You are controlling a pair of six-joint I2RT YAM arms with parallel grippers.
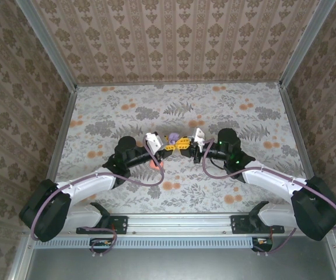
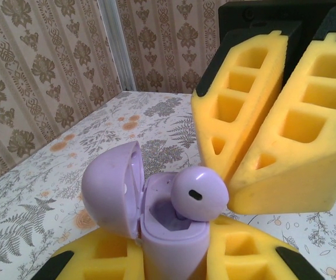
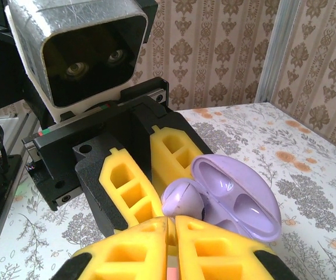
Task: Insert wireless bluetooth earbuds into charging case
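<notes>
Left wrist view: the left gripper (image 2: pixel 171 254) is closed around the purple charging case (image 2: pixel 174 230) and holds it upright, with its lid (image 2: pixel 112 192) swung open. The right gripper (image 2: pixel 229 195) has its jaws pressed together. Its tips touch a purple earbud (image 2: pixel 198 194) sitting at the mouth of the case; whether they pinch it cannot be told.

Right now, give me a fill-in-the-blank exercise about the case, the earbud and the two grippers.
The lid of the case stands ___.
The earbud at the case's opening is ___ in colour.
Of the left gripper and the right gripper, the one clamping the case is the ___ one.
Missing words: open; purple; left.
</notes>
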